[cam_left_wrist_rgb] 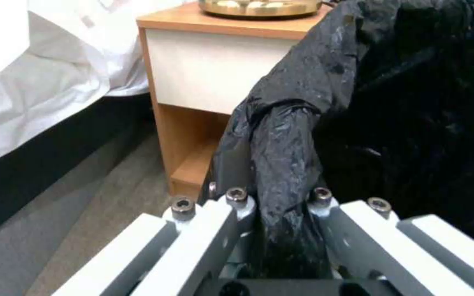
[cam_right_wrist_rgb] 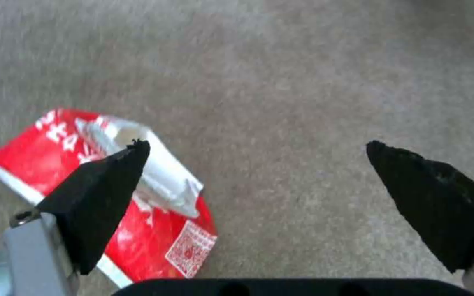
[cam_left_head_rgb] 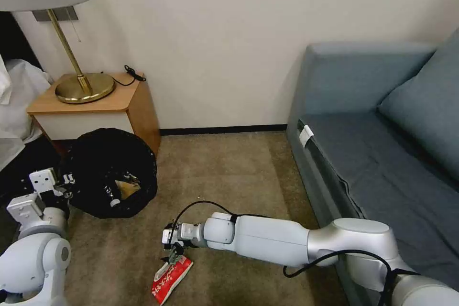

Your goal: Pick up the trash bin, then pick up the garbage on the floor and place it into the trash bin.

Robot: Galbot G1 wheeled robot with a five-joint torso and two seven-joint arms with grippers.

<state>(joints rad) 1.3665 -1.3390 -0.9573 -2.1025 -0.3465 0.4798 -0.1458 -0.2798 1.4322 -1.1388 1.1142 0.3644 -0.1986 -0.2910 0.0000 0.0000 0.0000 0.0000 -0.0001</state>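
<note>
Now right hand (cam_right_wrist_rgb: pixel 253 152) spread above red-and-white packet (cam_right_wrist_rgb: pixel 154 222) (on carpet), packet under one fingertip.

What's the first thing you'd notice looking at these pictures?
The red-and-white packet on the carpet stands out, with the right gripper over it, jaws wide open. Next, the black-bagged trash bin tipped beside the wooden nightstand, its rim pinched by the left gripper.
</note>
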